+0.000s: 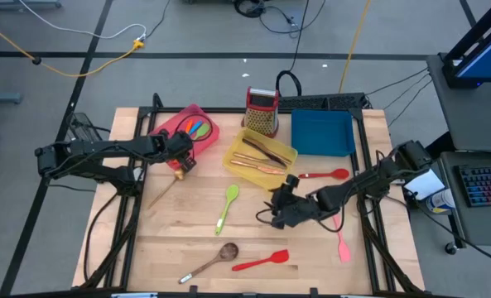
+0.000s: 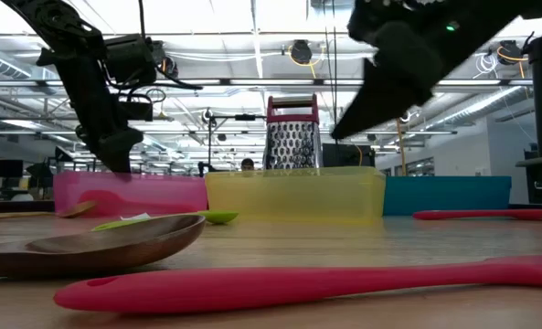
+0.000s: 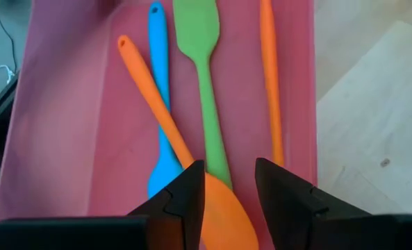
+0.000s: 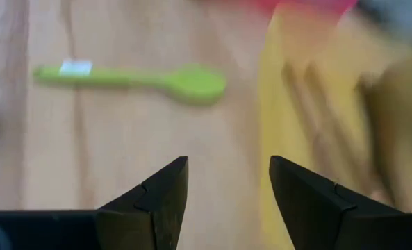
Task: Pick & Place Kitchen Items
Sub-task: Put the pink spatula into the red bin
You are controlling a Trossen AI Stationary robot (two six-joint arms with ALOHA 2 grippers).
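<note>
My left gripper is open over the near end of the pink tray. Its fingers stand on either side of the bowl of an orange spoon that lies in the tray beside a blue spoon, a green spatula and another orange utensil. My right gripper is open and empty above the table, between the green spoon and the yellow tray, which holds copper cutlery and a dark knife.
On the table lie a brown spoon, a red spatula, a pink spatula, a red spoon and a slim utensil near the left gripper. The blue tray and the box grater stand at the back.
</note>
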